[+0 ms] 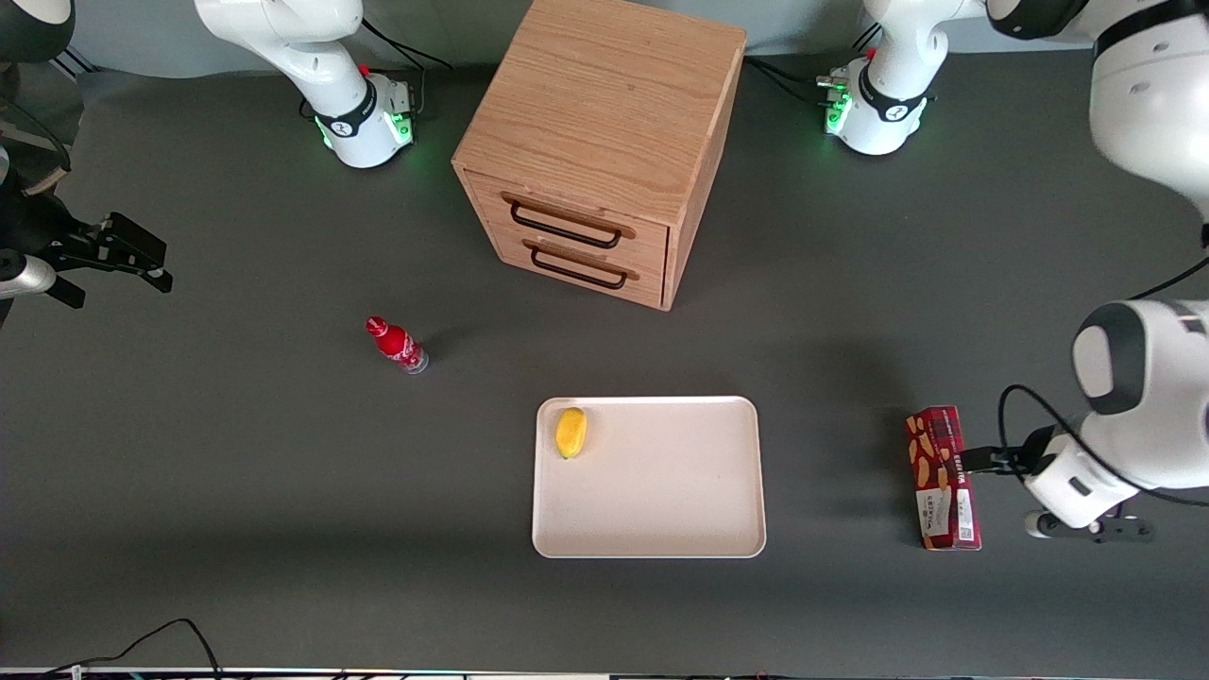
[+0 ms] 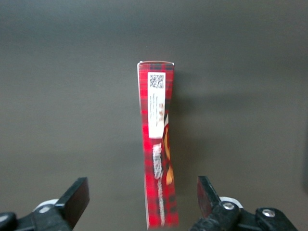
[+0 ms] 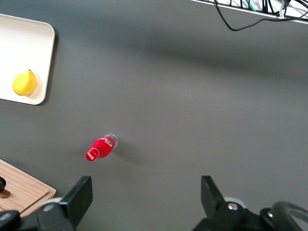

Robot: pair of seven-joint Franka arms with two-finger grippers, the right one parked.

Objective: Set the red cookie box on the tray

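Presently listed: long narrow dark-red cardboard cookie box (image 1: 943,477) with tan biscuit pictures, lying on the dark grey table (image 1: 236,472) toward the working arm's end, well apart from the large cream-white rectangular tray (image 1: 661,491). Pincer (image 2: 142,204) spread wide, still well above the box, not touching it. Yellow lemon (image 1: 570,432) in a tray corner. Small red bottle (image 1: 397,345) lying on the table toward the parked arm's end. Two-drawer light wooden cabinet (image 1: 595,142), farther from the front camera than the tray. Black cable (image 1: 161,637) at the near table edge.
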